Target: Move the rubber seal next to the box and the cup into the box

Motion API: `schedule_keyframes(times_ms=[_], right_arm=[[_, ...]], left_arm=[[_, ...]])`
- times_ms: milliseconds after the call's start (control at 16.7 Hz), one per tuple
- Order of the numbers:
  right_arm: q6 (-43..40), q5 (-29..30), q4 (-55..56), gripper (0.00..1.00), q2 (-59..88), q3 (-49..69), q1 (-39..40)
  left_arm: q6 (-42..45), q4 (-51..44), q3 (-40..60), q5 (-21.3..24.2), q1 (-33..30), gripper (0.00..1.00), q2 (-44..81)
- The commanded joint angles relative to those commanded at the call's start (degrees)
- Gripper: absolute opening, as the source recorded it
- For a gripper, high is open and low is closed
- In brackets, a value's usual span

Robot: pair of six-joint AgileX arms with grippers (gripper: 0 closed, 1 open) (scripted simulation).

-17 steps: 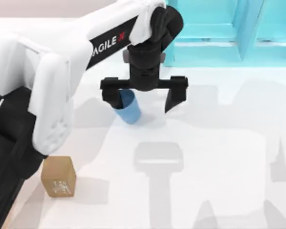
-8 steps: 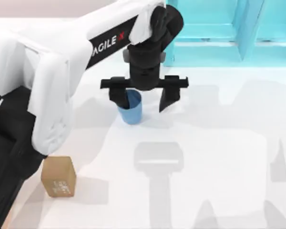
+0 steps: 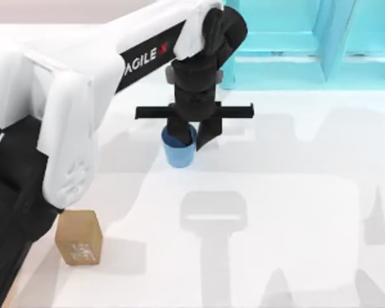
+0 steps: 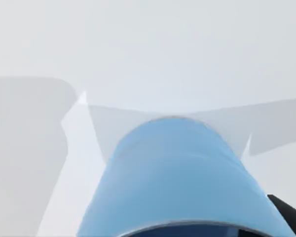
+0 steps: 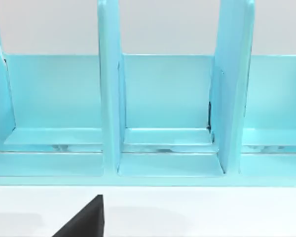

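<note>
— Start with what's closest to us. What's on the near side of the bench [image 3: 289, 218]?

— One rubber seal [image 3: 79, 237], the tan block, sitting alone by the near left corner with its pale markings facing us. Nothing is touching it, and it's well apart from the action.

— And farther in?

— One blue cup [image 3: 179, 151], upright, roughly mid-bench and a bit left of centre. The left tool [image 3: 191, 135] is right down on it, its dark fingers [image 3: 208, 133] drawn in around the rim, one on each side. I'd say it's pinching the cup, though I can't swear that the squeeze is finished. From the left wrist camera the cup [image 4: 180, 182] looms huge right beneath the lens.

— So what makes this step go well?

— To my mind, get the pinch firm and centred before any lift, so the tapered wall doesn't slip out. Then rise straight up, keeping the cup level, and carry it clear of the shelf frame.

— Carry it to where? I don't spot the box.

— Nor do I from here, so I can't say which way it should go.

— What's at the far edge?

— One light-blue shelf frame [image 3: 308, 45] along the far right, with upright dividers; the right wrist camera looks straight into three of its bays [image 5: 167, 98]. A dark corner of the right tool [image 5: 86, 219] pokes in there, and I can't tell how its fingers stand.

— Tally?

— One seal, one cup, one shelf frame, two arms.
</note>
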Motion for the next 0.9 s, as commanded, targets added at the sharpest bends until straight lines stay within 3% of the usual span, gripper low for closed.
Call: schedule_keyframes(times_ms=[540,900], right_arm=[[0.0,0.0,0.0,1.0,0.0,0.0,0.0],[0.0,0.0,0.0,1.0,0.0,0.0,0.0]], left_arm=[[0.2,-0.2,0.0,0.0,0.3,0.0,-0.3],[8.0,-8.5,-2.4,-0.2,8.3,0.0,-11.6]])
